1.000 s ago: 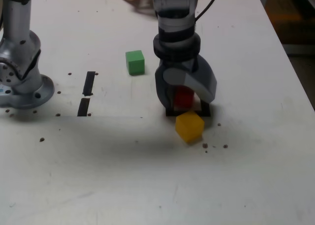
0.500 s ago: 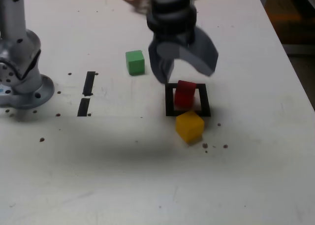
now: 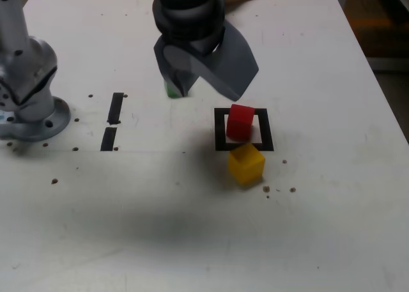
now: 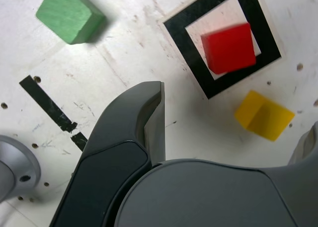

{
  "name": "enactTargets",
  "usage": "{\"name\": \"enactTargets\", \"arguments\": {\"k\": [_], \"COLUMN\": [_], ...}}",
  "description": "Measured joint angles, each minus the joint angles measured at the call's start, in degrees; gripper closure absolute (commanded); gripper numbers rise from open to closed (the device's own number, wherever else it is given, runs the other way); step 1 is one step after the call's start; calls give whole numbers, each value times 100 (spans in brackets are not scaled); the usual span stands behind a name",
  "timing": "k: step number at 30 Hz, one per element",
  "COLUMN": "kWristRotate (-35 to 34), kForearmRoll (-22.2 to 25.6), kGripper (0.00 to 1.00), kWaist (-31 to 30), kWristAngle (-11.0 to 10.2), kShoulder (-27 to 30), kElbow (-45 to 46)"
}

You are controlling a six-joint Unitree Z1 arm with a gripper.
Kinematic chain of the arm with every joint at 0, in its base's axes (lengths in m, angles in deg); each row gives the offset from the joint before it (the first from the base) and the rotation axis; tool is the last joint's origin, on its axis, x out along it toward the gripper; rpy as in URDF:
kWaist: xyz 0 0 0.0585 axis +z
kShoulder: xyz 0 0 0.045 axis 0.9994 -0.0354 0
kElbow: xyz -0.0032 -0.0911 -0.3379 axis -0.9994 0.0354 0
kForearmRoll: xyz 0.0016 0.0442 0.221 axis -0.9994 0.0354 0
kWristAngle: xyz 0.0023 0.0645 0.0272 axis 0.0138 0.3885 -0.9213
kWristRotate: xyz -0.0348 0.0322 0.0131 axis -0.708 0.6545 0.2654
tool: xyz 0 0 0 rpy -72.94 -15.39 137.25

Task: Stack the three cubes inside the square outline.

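Resting inside the square outline, the red cube appears to serve as the base of the stack, with nothing on top of it. The yellow cube lies on the bench just outside the outline, on the near side in the exterior view. The green cube sits well apart, partly hidden by the arm in the exterior view. The pincer stands wide open above the bench and holds nothing. The step in hand is probably fetching the second cube; if you choose green, align the jaws astride it before descending, close, lift clear, then centre it over red, lest an off-centre release topple it.
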Motion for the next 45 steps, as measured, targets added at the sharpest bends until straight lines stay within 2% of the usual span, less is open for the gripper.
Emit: {"name": "enactTargets", "arguments": {"k": [4,15,19,26,45], "kWristRotate": [276,527,533,533,378], "kForearmRoll": [-187,-982,-1153,-1294,-1291], "kGripper": [3,3,4,6,12], "kWaist": [-233,-562,-608,-620,-620], "kWristAngle": [27,434,488,496,682], "kShoulder": [-9,-419,-601,-915,-1593], "kElbow": [104,396,396,302,-198]}}
